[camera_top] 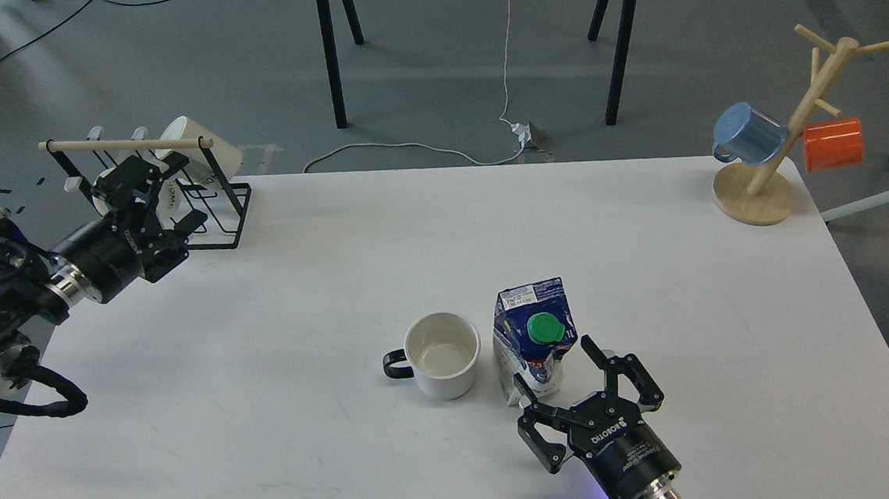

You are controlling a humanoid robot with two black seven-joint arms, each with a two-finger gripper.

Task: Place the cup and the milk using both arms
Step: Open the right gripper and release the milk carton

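A white cup (442, 355) with a black handle stands upright on the white table (334, 241), handle to the left. A blue milk carton (533, 341) with a green cap stands right beside it on the table. My right gripper (553, 367) is just in front of the carton, its fingers spread wide and holding nothing. My left gripper (162, 203) is far off at the table's left back corner, open and empty, next to a black wire rack (215, 211).
The wire rack holds white cups (199, 153) under a wooden bar. A wooden mug tree (757, 188) with a blue mug (749, 134) and an orange mug (832, 144) stands at the back right corner. Black stand legs and cables lie on the floor beyond.
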